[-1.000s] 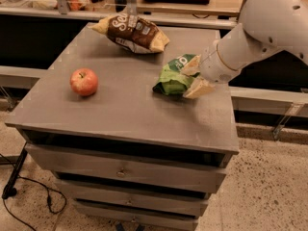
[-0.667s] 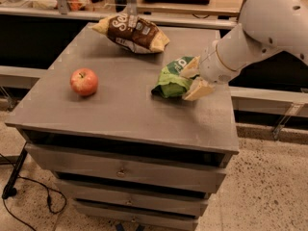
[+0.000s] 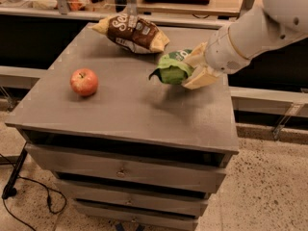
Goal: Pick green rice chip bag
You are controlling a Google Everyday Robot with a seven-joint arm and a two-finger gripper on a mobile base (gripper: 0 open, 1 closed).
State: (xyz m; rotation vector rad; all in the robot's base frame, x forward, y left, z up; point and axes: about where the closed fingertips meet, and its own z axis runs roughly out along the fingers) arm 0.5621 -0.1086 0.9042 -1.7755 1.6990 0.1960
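Green rice chip bag [image 3: 168, 72] hangs crumpled above the right-hand part of the grey cabinet top [image 3: 120, 109], toward the back edge. The gripper [image 3: 186, 74] is on it from the right side. Two beige fingers [image 3: 195, 57] bracket the bag, one over its upper edge and one below, pinching the foil between them. Bag looks bunched where it is squeezed, and a dark green patch with white lettering shows at its top. A dark tip of the bag points left. A shadow lies on the surface just beneath and to the right; the bag's underside hangs clear of the wood.

White arm [image 3: 250, 28] comes in from the upper right, wrist angled down toward the bag.

Brown-and-yellow snack bag [image 3: 134, 33] lies flat near the back edge, just left of the green one and apart from it. Red apple [image 3: 84, 82] stands alone on the left side, well apart from both bags.

Drawer fronts [image 3: 120, 170] stack below the top. A black cable [image 3: 29, 196] trails over the speckled floor [image 3: 269, 191] at lower left.
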